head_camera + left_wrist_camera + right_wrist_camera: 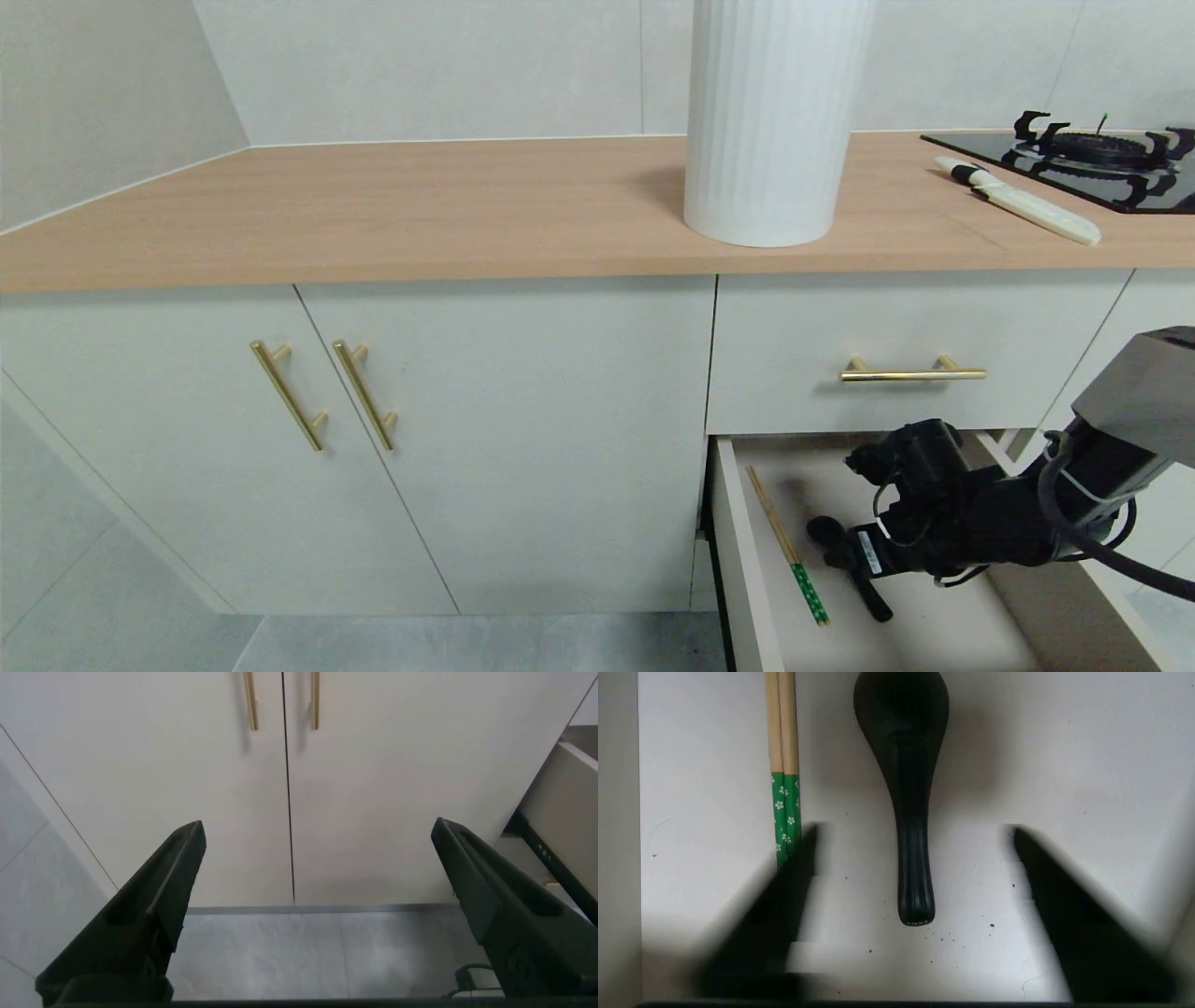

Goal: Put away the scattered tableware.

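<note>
Head view, drawer (738,560): it is pulled out under the tabletop (420,215), and the right gripper (864,560) hangs low inside it.
Head view, spoon (826,534): black, lying flat on the drawer floor directly beneath the jaws.
Head view, chopsticks (789,551): they lie just outside the jaws, alongside the spoon.
Head view, knife (1022,207): it sits up on the tabletop, well apart from both sets of jaws, and looks to me like the piece not yet put away.
Left wrist view, left gripper (315,831): its jaws are spread wide with nothing between them. They face the cupboard doors (285,784), well apart from the drawer.
Right wrist view, right jaws: they are wide open and grip nothing. The spoon (910,812) lies between them and, as far as I can tell, touches neither.
Right wrist view, chopsticks (782,765): they run close by one jaw, whose blurred tip crosses their green ends.
Step, as I judge it: the spoon is being let go into the drawer.
Doing it well: rise straight up with the jaws wide, so that neither drags the spoon or nudges the chopsticks. Clear the drawer front overhead before swinging toward the knife.
</note>
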Controlling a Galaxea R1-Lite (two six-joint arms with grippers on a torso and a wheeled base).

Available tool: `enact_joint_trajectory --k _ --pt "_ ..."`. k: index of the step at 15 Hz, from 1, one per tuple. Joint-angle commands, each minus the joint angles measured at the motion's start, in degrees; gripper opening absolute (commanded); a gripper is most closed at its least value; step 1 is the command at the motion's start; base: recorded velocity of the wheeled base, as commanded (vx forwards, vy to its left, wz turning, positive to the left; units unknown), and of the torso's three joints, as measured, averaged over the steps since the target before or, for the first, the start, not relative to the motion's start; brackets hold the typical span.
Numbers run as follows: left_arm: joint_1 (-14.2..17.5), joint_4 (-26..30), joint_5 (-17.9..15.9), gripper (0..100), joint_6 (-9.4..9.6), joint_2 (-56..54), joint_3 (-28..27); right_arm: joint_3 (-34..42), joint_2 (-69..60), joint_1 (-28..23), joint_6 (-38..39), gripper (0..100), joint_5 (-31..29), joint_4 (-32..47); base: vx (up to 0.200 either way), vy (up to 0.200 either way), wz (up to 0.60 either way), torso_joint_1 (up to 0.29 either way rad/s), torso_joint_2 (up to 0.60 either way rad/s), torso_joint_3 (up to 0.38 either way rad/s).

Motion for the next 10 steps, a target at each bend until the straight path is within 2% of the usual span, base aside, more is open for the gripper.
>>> enact_joint_trajectory --k 1,7,10 --pt "0.05 0.00 0.01 100 -0.01 0.02 0.00 0.00 -0.09 0.01 0.01 100 -0.01 -0.03 0.000 0.000 0.00 0.000 0.00 0.000" --pt "-0.04 0.00 0.01 100 -0.01 0.02 0.00 0.09 -0.53 0.10 0.01 100 -0.28 -0.03 0.000 0.000 0.00 0.000 0.00 0.000" --pt "-0.04 0.00 0.01 100 -0.01 0.02 0.00 0.35 -2.38 0.10 0.01 100 -3.70 -0.12 0.000 0.000 0.00 0.000 0.00 0.000"
